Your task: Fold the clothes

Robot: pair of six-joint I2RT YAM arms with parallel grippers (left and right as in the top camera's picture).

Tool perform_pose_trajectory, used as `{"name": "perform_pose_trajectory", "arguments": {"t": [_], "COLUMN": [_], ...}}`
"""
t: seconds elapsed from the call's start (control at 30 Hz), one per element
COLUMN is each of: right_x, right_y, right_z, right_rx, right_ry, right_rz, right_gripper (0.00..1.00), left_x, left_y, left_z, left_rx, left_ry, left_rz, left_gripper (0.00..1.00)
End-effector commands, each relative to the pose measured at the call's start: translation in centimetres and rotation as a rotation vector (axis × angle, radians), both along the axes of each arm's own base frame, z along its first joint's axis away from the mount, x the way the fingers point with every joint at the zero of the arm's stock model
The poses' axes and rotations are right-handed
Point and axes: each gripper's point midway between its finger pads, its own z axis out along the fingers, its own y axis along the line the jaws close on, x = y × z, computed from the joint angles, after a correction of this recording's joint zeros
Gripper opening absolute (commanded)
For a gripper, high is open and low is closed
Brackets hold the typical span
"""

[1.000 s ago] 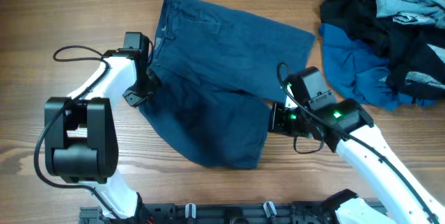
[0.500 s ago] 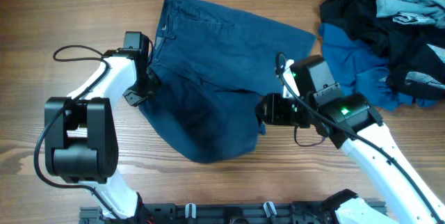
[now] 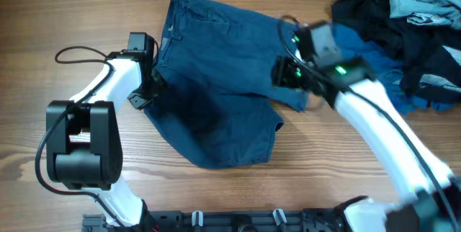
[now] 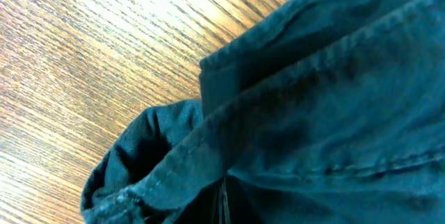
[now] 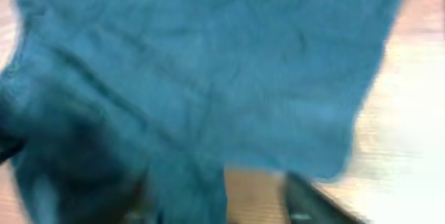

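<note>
Wooden desk (image 3: 72, 1) seen from above, with navy shorts (image 3: 216, 81) spread at its centre. The left hand (image 3: 148, 91) is closed at the shorts' left edge. The right hand (image 3: 279, 73), blurred over one leg, is partly open. Other clothes (image 3: 403, 37) lie heaped at top right.

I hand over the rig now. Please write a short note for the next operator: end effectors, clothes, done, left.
Left end effector: shut on an edge of the dark navy-blue fabric shorts.
Right end effector: above the shorts, blurred; partly open.
Shorts lie mostly flat on the wooden table; pile of mid-blue, black and pale denim garments sits at its right side.
Done: no finished fold visible. Left: fold the shorts, then the pile.
</note>
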Motion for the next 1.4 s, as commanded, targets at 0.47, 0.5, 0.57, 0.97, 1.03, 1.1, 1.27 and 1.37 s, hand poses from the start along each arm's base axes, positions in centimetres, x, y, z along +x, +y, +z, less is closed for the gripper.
{"name": "perform_pose_trajectory", "arguments": {"t": [0.47, 0.5, 0.57, 0.97, 1.03, 1.1, 1.27, 1.37], "right_x": [7.1, 7.2, 7.1, 1.9, 1.4, 1.2, 0.7, 0.7], "right_y": [1.8, 1.5, 0.5, -1.7, -1.8, -1.8, -1.9, -1.9], "right_z": [-2.9, -1.8, 0.6, 3.1, 2.8, 2.7, 2.4, 2.4], "right_rx": [0.221, 0.247, 0.292, 0.274, 0.271, 0.27, 0.266, 0.267], "right_ry": [-0.085, -0.101, -0.135, -0.047, -0.026, -0.013, 0.011, 0.012], "right_rz": [0.046, 0.045, 0.039, 0.067, 0.064, 0.063, 0.059, 0.058], "right_gripper": [0.04, 0.04, 0.05, 0.09, 0.09, 0.09, 0.09, 0.09], "left_x": [11.3, 12.3, 14.3, 20.7, 21.2, 21.8, 22.2, 22.0], "left_y": [-3.4, -4.0, -5.8, -16.2, -16.7, -16.3, -13.0, -9.9], "left_z": [13.7, 14.6, 15.5, 6.4, 5.0, 3.7, 0.8, -0.6], "left_rx": [-0.021, -0.019, -0.015, -0.136, -0.131, -0.099, 0.058, 0.16], "left_ry": [-0.452, -0.499, -0.595, -0.761, -0.769, -0.775, -0.712, -0.647], "left_rz": [-0.316, -0.348, -0.431, -0.698, -0.704, -0.69, -0.607, -0.528], "left_gripper": [0.32, 0.45, 0.62, 0.93, 0.93, 0.92, 0.9, 0.88]}}
